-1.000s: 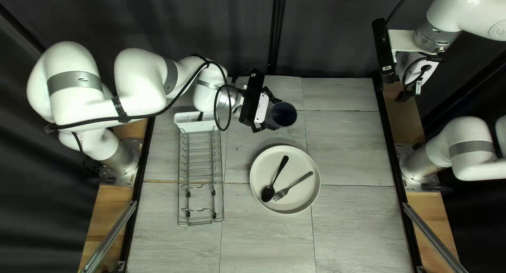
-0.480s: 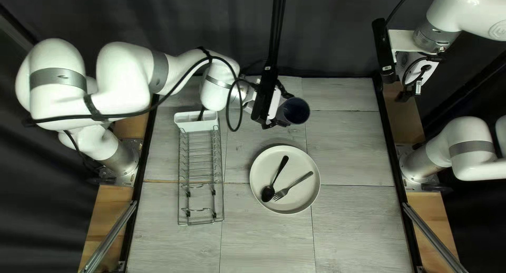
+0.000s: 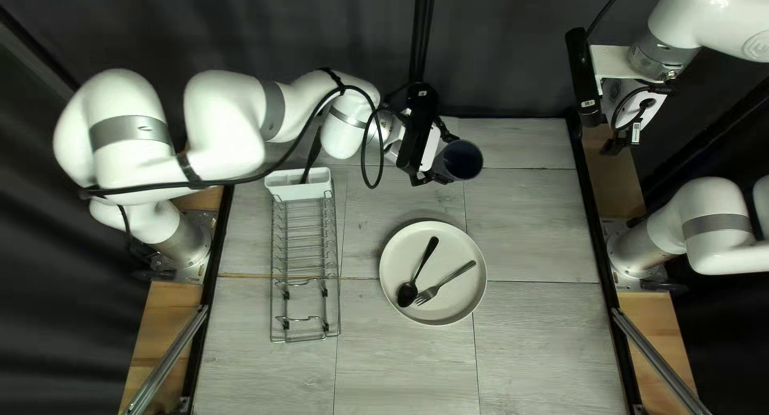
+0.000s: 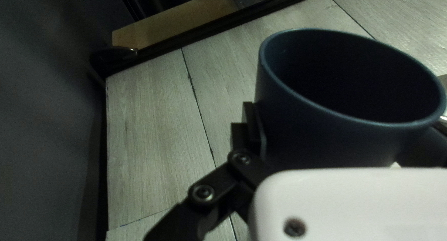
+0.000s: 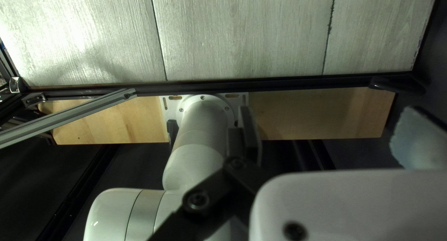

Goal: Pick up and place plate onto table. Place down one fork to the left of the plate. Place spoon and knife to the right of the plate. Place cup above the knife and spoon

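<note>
I report from my remote station as follows. The left gripper (image 3: pixel 448 157) is closed on the dark blue cup (image 3: pixel 465 160), which stands out ahead of its mount, beyond the plate's far rim in the top left view. The left wrist view shows one finger (image 4: pixel 257 129) flat against the cup's outer wall, the mouth uncovered; the opposite finger is mostly hidden by the cup and the mount. I cannot tell whether the cup's bottom touches the table (image 3: pixel 537 343).

The plate (image 3: pixel 452 243) lies flat on the table, to the right of the wire rack (image 3: pixel 304 239). On it I find a black spoon (image 3: pixel 407 294) and a fork (image 3: pixel 447 280). The spoon's bowl and the fork's tines lie near each other, and their handles spread apart toward the far side.

At the rack's far end sits a white caddy (image 3: pixel 298 190), a black utensil (image 3: pixel 312 155) upright in it; its kind I cannot tell.

The right gripper (image 3: pixel 615 145) hangs at the table's right edge, its fingers wide, nothing held. Its wrist view takes in my right arm's base (image 5: pixel 205 117) on a wooden strip (image 5: pixel 321 113), and a metal rail (image 5: pixel 70 115).
</note>
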`<move>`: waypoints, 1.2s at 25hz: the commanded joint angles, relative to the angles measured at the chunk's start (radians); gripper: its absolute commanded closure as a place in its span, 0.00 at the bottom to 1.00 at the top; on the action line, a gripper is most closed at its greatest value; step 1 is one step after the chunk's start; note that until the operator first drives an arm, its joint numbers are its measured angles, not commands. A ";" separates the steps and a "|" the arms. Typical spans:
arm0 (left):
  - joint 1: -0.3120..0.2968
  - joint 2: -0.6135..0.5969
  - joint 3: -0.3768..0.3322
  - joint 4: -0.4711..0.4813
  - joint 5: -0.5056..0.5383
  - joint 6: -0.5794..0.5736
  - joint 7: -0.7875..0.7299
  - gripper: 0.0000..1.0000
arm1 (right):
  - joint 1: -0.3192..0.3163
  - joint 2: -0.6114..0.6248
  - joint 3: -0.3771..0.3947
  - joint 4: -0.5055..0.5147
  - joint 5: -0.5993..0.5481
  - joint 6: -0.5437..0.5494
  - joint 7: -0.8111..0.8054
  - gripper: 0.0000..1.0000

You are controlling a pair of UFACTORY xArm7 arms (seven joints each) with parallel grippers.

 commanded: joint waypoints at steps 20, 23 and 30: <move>0.056 0.117 -0.031 -0.019 -0.143 0.155 0.057 1.00 | 0.000 0.000 0.000 0.000 0.000 0.000 0.000 0.00; 0.061 0.126 -0.035 -0.025 -0.156 0.170 0.062 1.00 | 0.000 0.000 0.000 0.000 0.000 0.000 0.000 0.00; 0.062 0.113 -0.029 -0.032 -0.138 0.166 0.051 0.00 | 0.000 0.000 0.000 0.000 0.000 0.000 0.000 0.00</move>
